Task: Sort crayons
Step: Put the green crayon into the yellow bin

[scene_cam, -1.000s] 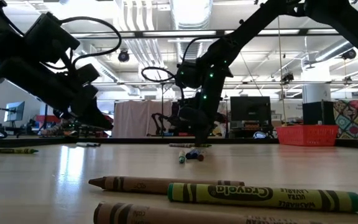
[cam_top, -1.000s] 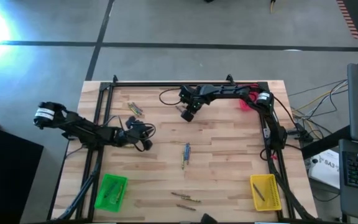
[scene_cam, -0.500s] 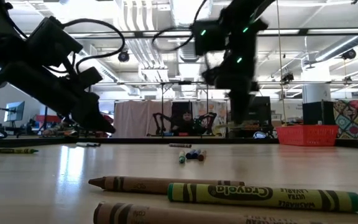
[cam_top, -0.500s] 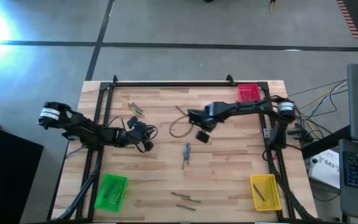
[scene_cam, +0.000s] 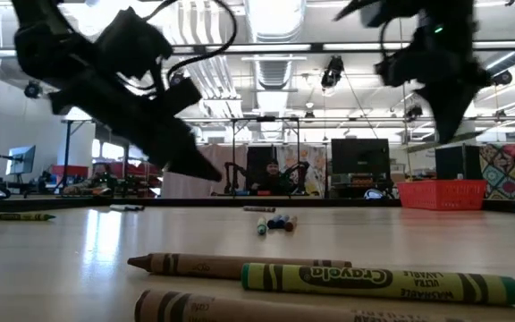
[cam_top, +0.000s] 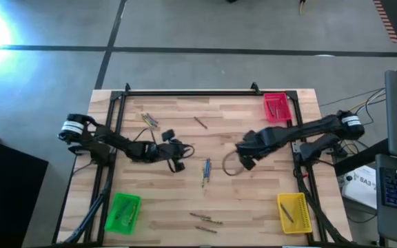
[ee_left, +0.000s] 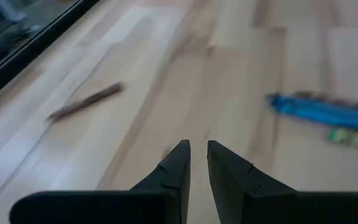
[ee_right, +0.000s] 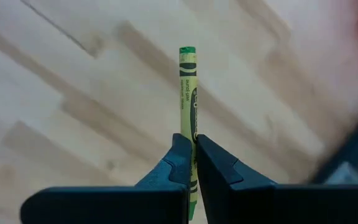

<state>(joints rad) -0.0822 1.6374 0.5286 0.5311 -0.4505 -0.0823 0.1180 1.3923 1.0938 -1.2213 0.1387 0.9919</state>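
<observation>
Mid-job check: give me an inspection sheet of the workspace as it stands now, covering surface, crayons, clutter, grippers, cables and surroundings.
Surface: wooden table, bare between items.
Job's things: blue crayons at centre; loose crayons at far left; more at near edge; red tray, green tray and yellow tray each hold some.
Clutter: nothing seen.
Grippers: right gripper shut on a green crayon, right of centre; left gripper slightly apart, empty, beside the blue crayons.
Cables: loop under right arm.
Surroundings: person seated behind the table.
</observation>
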